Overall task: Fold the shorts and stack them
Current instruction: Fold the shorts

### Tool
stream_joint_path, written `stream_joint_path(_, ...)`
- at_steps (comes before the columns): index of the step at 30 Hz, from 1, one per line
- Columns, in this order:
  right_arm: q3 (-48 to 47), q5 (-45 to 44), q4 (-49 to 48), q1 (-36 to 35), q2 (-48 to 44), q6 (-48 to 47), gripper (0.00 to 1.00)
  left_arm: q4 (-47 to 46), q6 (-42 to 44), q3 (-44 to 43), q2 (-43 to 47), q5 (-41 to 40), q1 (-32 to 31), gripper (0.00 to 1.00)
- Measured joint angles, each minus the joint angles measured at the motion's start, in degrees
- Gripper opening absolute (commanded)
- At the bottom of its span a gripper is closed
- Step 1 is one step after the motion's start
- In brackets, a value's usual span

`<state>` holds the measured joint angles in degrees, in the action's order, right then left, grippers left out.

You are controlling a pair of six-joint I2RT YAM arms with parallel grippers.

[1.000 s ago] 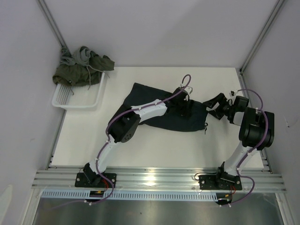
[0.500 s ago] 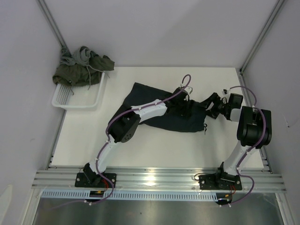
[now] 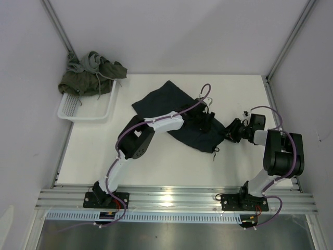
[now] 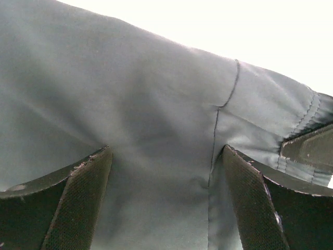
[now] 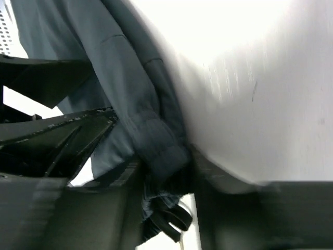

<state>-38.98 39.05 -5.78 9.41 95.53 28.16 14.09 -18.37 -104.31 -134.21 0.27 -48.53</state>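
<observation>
The dark navy shorts lie spread at the table's middle. My left gripper presses down on their right part; in the left wrist view it stands open, its fingers wide apart on flat navy cloth. My right gripper is at the shorts' right edge. In the right wrist view it is shut on the bunched navy waistband, a drawstring loop hanging below. Olive green shorts and light grey shorts are heaped over the basket's far rim.
The white mesh basket stands at the table's far left corner against the wall. Metal frame posts rise at the back corners. The left arm's links stretch across the table's middle.
The right gripper moved left to the shorts' right edge and closed on the waistband. The navy shorts swung round, their left corner going farther back and their right end nearer. The left gripper stayed open.
</observation>
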Motion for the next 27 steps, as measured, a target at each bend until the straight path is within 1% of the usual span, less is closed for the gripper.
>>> stream_joint_path(1,0.3,-0.4,0.6,0.0,-0.4,-0.1,0.29,-0.2,0.0,0.5,0.2,0.0,0.0,0.89)
stream_joint_path(2,0.4,-0.7,1.3,0.0,-0.9,-0.1,0.21,-0.7,0.2,1.5,0.8,0.0,0.0,0.89)
stream_joint_path(5,0.5,-1.4,2.9,-0.3,-2.3,-0.2,0.07,-0.9,0.4,5.4,3.7,0.2,0.0,0.90)
stream_joint_path(8,0.5,-2.1,5.3,-0.3,-3.7,-0.2,0.00,0.3,0.8,11.0,8.2,-0.3,-0.1,0.90)
stream_joint_path(14,0.6,-2.8,10.2,-0.5,-6.5,0.3,0.00,2.9,3.0,21.4,22.9,-3.3,-1.3,0.90)
stream_joint_path(16,0.6,-3.5,12.4,-1.0,-8.6,0.8,0.00,2.7,3.6,24.4,28.5,-5.5,-3.1,0.90)
stream_joint_path(19,0.7,-5.3,15.5,-3.0,-13.2,2.1,0.00,1.3,3.9,28.0,34.9,-8.2,-7.6,0.90)
stream_joint_path(23,0.8,-8.4,19.3,-6.8,-20.0,5.4,0.00,-1.1,4.0,33.9,39.5,-10.8,-13.4,0.90)
stream_joint_path(27,0.8,-11.0,23.6,-9.2,-24.3,9.0,0.00,-3.6,5.3,40.7,40.8,-14.2,-18.0,0.92)
